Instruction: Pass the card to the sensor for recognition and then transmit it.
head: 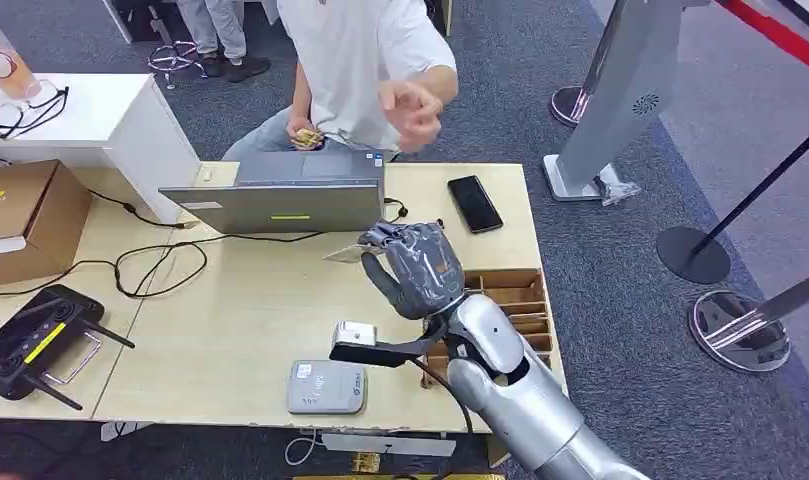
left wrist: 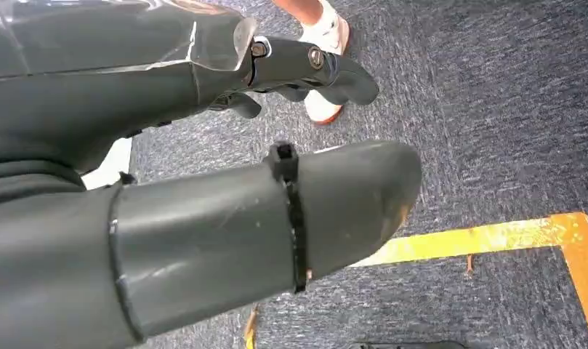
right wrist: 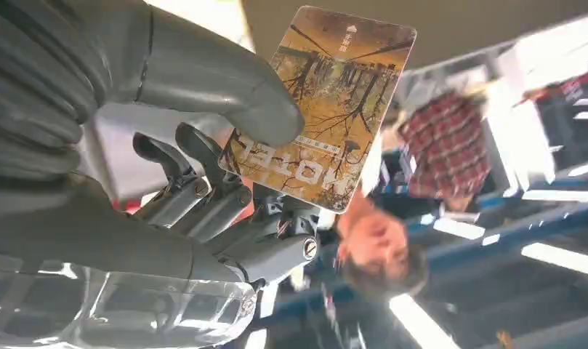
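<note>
Across the wooden surface [head: 230, 330], with a person [head: 360, 40] seated behind a laptop [head: 280, 205] and a grey card reader [head: 326, 387] near the front edge, the right robot hand [head: 420, 265] is raised above the middle. It pinches the card [right wrist: 323, 109] between thumb and fingers, at one end only; I'd judge it could twist or slip out on the way to the reader. The left robot hand [left wrist: 203, 182] hangs over carpet, holding nothing, fingers apart.
</note>
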{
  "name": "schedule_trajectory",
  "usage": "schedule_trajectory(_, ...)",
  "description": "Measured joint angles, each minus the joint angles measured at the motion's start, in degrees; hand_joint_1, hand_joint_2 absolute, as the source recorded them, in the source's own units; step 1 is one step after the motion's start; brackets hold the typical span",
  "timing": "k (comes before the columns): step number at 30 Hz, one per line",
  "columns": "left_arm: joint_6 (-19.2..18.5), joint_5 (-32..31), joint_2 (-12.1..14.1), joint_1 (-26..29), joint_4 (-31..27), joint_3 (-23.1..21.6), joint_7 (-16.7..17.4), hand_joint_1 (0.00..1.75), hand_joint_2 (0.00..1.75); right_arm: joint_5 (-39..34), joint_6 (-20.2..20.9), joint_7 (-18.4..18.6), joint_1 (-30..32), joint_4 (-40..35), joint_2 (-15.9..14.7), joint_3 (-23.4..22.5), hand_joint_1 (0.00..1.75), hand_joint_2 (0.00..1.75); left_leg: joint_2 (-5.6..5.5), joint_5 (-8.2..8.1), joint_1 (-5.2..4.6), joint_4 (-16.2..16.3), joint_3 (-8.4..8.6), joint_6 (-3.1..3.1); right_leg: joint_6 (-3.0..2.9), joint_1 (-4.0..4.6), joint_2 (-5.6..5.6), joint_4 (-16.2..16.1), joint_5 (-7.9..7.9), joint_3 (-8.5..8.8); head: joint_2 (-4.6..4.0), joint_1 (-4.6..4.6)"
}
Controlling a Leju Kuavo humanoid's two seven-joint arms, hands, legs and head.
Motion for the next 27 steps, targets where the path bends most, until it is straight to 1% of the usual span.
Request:
schedule_trajectory(3,-0.2,0.0,0.0,0.0,0.0,0.0,-0.1,0.00,0.00,-6.9,5.2,-1.6,-0.1,-0.2,0.1,0.6,1.75,1.75,0.00,0.00,0.00,0.0,-0.01,0.00,0.00,0.00,0.00,0.0,0.00,-0.01,0.00,-0.02)
schedule_trajectory(5,-0.3,0.0,0.0,0.0,0.0,0.1,-0.3,0.00,0.00,-12.9,10.3,-2.6,-0.2,-0.2,0.2,0.9,1.75,1.75,0.00,0.00,0.00,0.0,-0.01,0.00,0.00,0.00,0.00,0.0,0.00,-0.01,0.00,-0.02)
schedule_trajectory(10,-0.3,0.0,0.0,0.0,0.0,0.2,-0.6,0.00,0.00,-26.6,21.8,-3.2,-0.9,0.4,0.3,1.2,1.75,1.75,0.00,0.00,0.00,0.0,-0.01,0.00,0.00,0.00,0.00,0.0,0.00,-0.01,0.00,-0.02)
schedule_trajectory(11,-0.3,-0.1,0.0,0.0,0.0,0.3,-0.6,0.00,0.00,-27.7,22.8,-3.2,-0.9,0.5,0.3,1.2,1.75,1.75,0.00,0.00,0.00,0.0,-0.01,0.00,0.00,0.00,0.00,0.0,0.00,0.00,0.00,0.00)
schedule_trajectory(15,-0.3,-0.2,0.0,0.0,0.0,0.5,-0.5,0.00,0.00,-35.7,30.4,-3.2,-1.9,2.1,0.3,1.3,1.75,1.75,0.00,0.00,0.00,0.0,-0.01,0.00,0.00,0.00,0.00,0.0,0.00,-0.01,0.00,-0.02)
schedule_trajectory(16,-0.3,-0.2,0.0,0.0,0.0,0.5,-0.5,0.00,0.00,-37.4,32.0,-3.2,-2.1,2.7,0.3,1.4,1.75,1.75,0.00,0.00,0.00,0.0,-0.01,0.00,0.00,0.00,0.00,0.0,0.00,0.00,0.00,-0.02)
schedule_trajectory(17,-0.3,-0.2,0.0,0.0,0.0,0.5,-0.5,0.00,0.00,-38.4,32.7,-3.2,-2.3,3.1,0.3,1.4,1.75,1.75,0.00,0.00,0.00,0.0,-0.01,0.00,0.00,0.00,-0.01,0.0,0.00,0.00,0.00,0.00)
schedule_trajectory(21,-0.3,-0.2,0.0,0.0,0.0,0.5,-0.5,0.00,0.00,-40.0,34.1,-3.1,-2.9,4.4,0.3,1.5,1.75,1.75,0.00,0.00,0.00,0.0,-0.01,0.00,0.00,0.00,0.00,0.0,0.00,0.00,0.00,-0.02)
schedule_trajectory(26,-0.2,-0.3,0.0,0.0,0.0,0.6,-0.4,0.00,0.00,-49.8,42.5,-0.9,-4.8,7.7,0.6,2.8,1.75,1.75,0.00,0.00,0.00,0.0,-0.01,0.00,0.00,0.00,0.01,0.0,0.00,-0.01,0.00,-0.02)
schedule_trajectory(27,-0.2,-0.4,0.0,0.0,0.0,0.6,-0.3,0.00,0.00,-51.3,43.4,-0.5,-5.2,8.5,0.7,3.2,1.75,1.75,0.00,0.01,0.00,0.0,-0.01,-0.01,0.00,0.00,0.00,0.0,0.00,-0.01,0.00,-0.02)
